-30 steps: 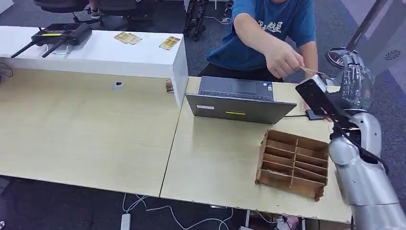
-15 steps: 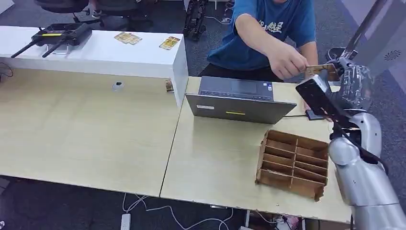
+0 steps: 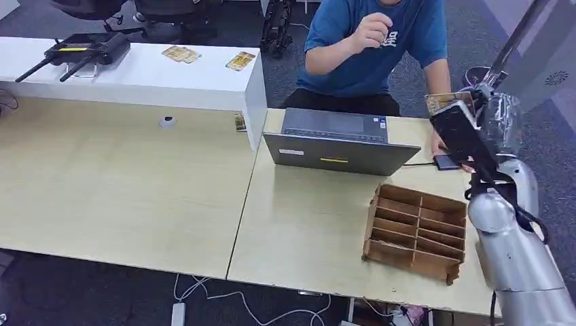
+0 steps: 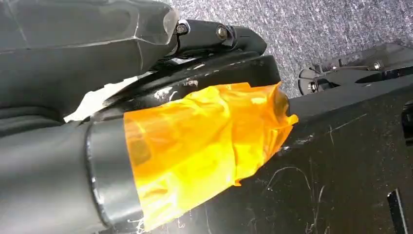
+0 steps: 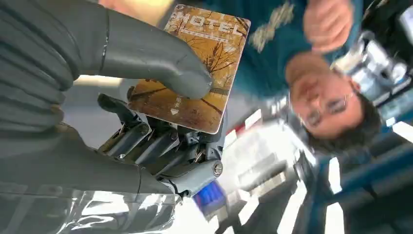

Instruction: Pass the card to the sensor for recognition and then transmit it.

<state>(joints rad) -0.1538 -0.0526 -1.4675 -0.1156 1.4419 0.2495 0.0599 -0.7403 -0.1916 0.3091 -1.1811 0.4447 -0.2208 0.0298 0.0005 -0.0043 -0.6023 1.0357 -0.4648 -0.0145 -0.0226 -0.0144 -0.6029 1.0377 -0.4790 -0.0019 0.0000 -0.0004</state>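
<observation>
Mostly we note clutter: laptop mid-table, wooden divider box near the right arm, small black sensor beside the laptop, a seated person behind. Right hand raised above the table edge, thumb pressing the card against the dark fingers. Left hand's state: we cannot tell.

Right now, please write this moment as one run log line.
right hand: holds card | person: hand withdrawn | sensor: on table, not reached | laptop: beside
</observation>
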